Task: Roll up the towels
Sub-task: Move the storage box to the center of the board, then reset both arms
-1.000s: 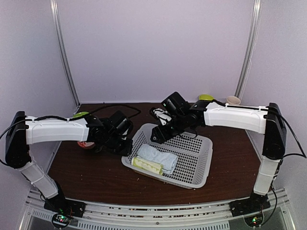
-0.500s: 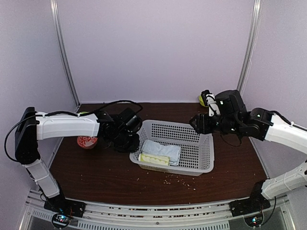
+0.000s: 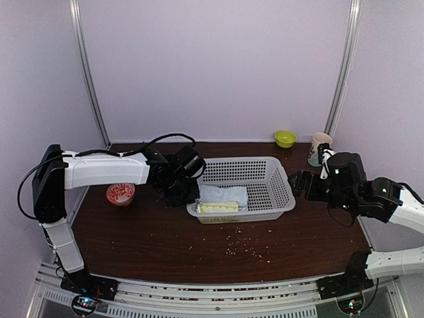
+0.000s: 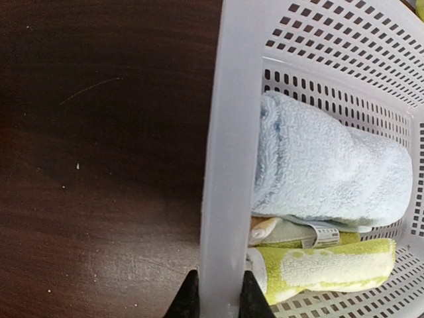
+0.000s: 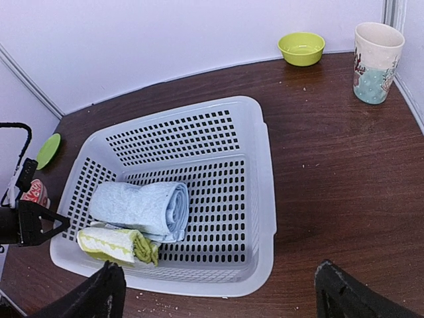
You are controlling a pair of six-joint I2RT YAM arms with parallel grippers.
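Towels (image 5: 142, 207) in basket (image 5: 266, 173) on crumb-strewn table (image 5: 331, 172)

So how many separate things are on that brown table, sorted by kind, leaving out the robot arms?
Rolled cloth towels: 2, pale blue towel, lime-green and yellow towel
White plastic mesh basket: 1
Small bowls: 2, lime-green bowl, red patterned bowl
Patterned ceramic mug: 1
Flat green disc: 1
Total: 7

Overhead plus wrist views, basket (image 3: 281, 192) shared
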